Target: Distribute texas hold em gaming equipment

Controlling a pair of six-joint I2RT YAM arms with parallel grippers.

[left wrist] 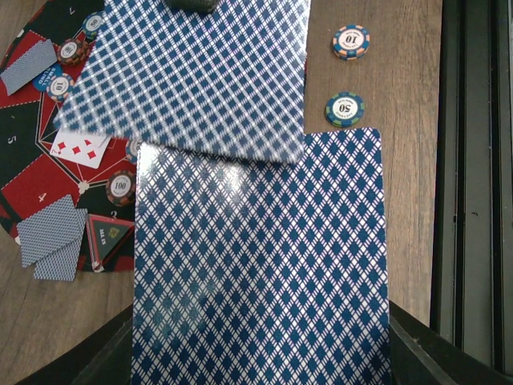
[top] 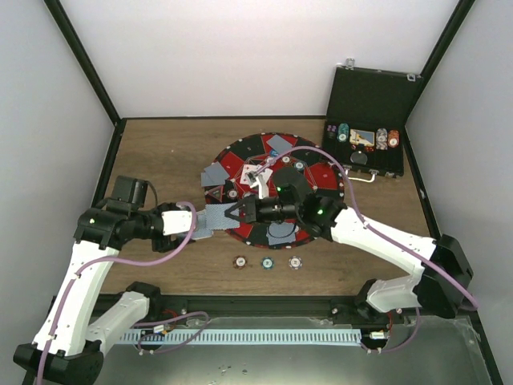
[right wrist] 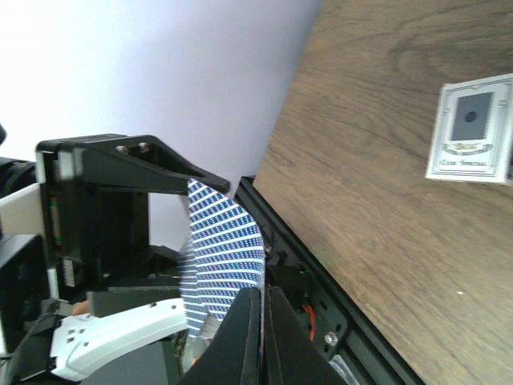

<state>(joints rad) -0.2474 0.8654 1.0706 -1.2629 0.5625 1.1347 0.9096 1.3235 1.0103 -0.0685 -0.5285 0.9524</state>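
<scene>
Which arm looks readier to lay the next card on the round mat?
Probably right. The right gripper is pinched shut on one card lifted off the stack, at the edge of the mat; the left gripper only holds the stack.

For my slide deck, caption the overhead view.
Left gripper holds the deck at the edge of the mat while the right gripper pinches its top card; three chips lie nearby.

Robot lab cell, white-panelled walls (top: 240,56)

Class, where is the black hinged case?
Top view: the open black hinged case stands far right on the wooden table, near the round red-and-black mat.
</scene>
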